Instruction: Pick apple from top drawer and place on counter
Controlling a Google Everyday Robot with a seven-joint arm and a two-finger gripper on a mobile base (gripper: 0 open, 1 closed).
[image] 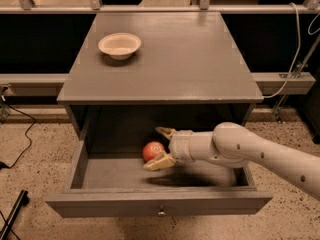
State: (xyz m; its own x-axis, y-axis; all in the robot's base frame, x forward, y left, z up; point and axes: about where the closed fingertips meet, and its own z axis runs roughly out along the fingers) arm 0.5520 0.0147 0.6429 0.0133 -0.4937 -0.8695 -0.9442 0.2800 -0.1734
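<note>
Camera view: it looked down from the front on a grey cabinet.
Apple [153, 149]: it lay on the floor of the drawer [160, 204], about mid-width and toward the far side, under the overhang of the counter [190, 59].
Gripper [154, 148]: it was inside the drawer, reaching in from the right, with its fingers spread wide around the apple.
Fingers: one [165, 132] stood on the far side of the apple and the other [159, 162] on the near side. Neither looked pressed in, though the near one was very close.
Arm [250, 151]: it crossed the drawer's right half, low over the floor.
Drawer: it was pulled well out, knob [161, 213] at the middle of its front panel.
Counter: a bowl [120, 45] stood at its far left and the rest was bare.
Step in hand: probably closing on the apple. Lifting and placing were not yet done.
Doing it well: centre the apple between the fingers and squeeze across its widest part, slowly, so neither finger nudges it first.
After the grip: draw it toward the near side before raising it, to clear the counter's edge.
Risk: a round fruit could roll left if touched off-centre.
</note>
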